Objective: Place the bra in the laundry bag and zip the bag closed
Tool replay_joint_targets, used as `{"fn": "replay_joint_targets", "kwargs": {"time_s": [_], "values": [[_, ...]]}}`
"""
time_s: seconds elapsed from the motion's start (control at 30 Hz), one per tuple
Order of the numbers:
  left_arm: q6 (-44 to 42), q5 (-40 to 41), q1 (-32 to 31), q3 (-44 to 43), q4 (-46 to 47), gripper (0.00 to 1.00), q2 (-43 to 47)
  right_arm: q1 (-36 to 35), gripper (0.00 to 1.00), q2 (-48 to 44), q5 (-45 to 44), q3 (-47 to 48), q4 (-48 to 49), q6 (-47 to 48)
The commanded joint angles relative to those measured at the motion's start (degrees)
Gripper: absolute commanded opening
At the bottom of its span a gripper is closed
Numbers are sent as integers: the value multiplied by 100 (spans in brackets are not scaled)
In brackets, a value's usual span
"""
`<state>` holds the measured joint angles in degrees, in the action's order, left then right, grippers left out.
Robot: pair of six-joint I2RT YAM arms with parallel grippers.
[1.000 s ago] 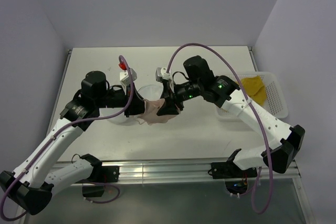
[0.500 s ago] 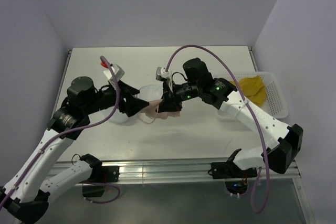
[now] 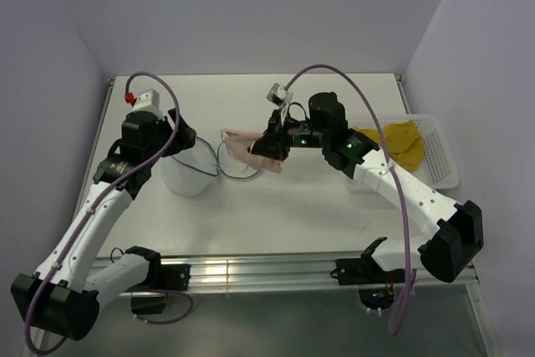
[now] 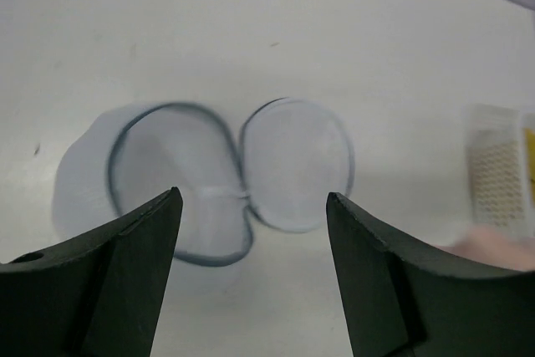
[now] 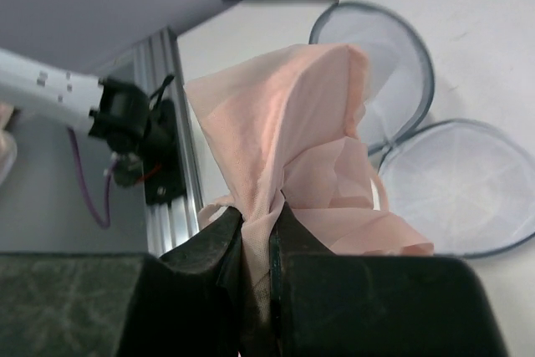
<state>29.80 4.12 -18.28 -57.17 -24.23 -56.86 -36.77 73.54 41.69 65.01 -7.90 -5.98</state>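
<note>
White tabletop [image 3: 318, 206]: round white mesh laundry bag [image 4: 201, 181] splayed open. Pale pink fabric bra [image 5: 309, 123] pinched in right gripper [image 5: 257, 232], aloft near bag for loading; left gripper [image 4: 252, 196] hovers above bag, spread wide.

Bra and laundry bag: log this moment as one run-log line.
right pincer: shut on bra | left pincer: open, empty, over laundry bag | laundry bag: unzipped, spread open, empty | zip: not done

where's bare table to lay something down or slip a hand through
Bare table: the near strip between the laundry bag and the front rail, and the far strip along the back wall. Crowded: mid-table, where the right gripper holds the bra by the open bag; the basket fills the right edge.
</note>
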Motion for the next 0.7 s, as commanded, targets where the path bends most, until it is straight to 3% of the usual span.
{"fn": "replay_joint_targets", "kwargs": {"time_s": [0.0, 0.33, 0.53, 0.63, 0.67], "values": [[579, 589, 299, 390, -3, 76, 88, 21, 0, 177, -521, 116, 1429, -981], [1256, 1091, 580, 1339, 427, 69, 245, 30, 0, 1820, -163, 784, 2915, -2407], [1291, 1126, 659, 1357, 602, 63, -290, 4, 0, 2603, 110, 1074, 3866, -3075], [1344, 986, 686, 1410, 849, 45, -343, -40, 0, 2946, 225, 1189, 4103, -3269], [1344, 942, 686, 1419, 884, 35, -378, -49, 0, 3025, 278, 1224, 4182, -3322]]}}
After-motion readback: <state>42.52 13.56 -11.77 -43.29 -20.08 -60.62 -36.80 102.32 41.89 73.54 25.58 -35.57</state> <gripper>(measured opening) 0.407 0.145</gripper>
